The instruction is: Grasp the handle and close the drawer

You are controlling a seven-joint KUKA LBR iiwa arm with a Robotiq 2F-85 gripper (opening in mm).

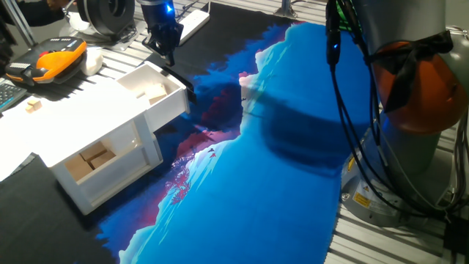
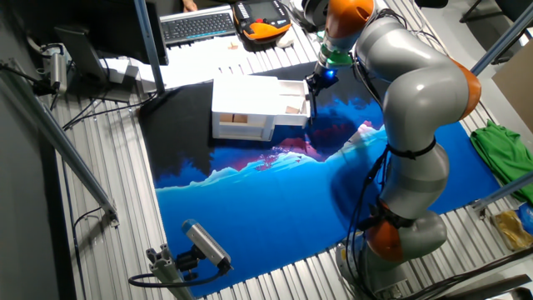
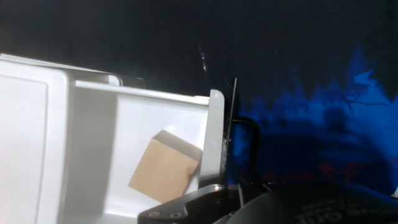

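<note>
We had the tool (image 1: 170, 50) above the handle (image 1: 185, 81), drawer (image 1: 157, 92) pulled out, tool shut.

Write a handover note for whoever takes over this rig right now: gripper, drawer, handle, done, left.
Gripper: poised just above the drawer's front edge; shut, and no grasp shows.
Drawer: pulled out of the white cabinet, with wooden blocks inside.
Handle: black bar on the drawer front, free in the hand view.
Done: approach to the handle.
Left: grasp the handle, push the drawer shut.
</note>
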